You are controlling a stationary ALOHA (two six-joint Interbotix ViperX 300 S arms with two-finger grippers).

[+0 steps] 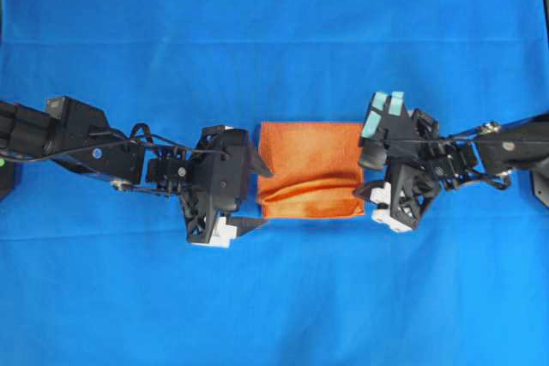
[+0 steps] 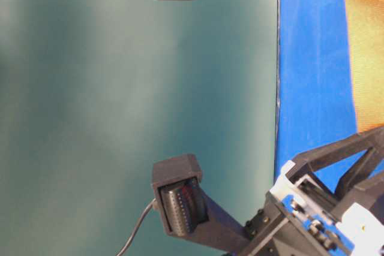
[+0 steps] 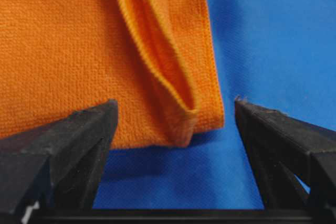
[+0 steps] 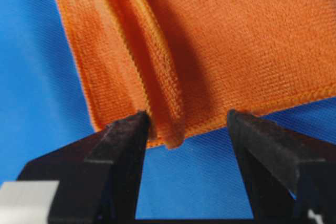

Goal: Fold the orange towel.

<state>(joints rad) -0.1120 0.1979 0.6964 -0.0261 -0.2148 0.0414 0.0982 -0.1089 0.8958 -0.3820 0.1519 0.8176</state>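
Fingers of the left gripper (image 3: 176,114) and right gripper (image 4: 184,121) stand wide beside the orange towel (image 1: 310,169); its loose fold could flop open.

Two black robot arms are reaching in from opposite sides, both grippers standing wide apart.

The left black gripper (image 3: 176,116) is spreading its two dark fingers (image 3: 79,140) with nothing clamped between them, its arm (image 1: 94,147) lying low and stretching inward from the left edge. The right black gripper (image 4: 184,129) is likewise gaping, its wrist rolled at a slant, its arm (image 1: 480,156) extending inward from the right edge.
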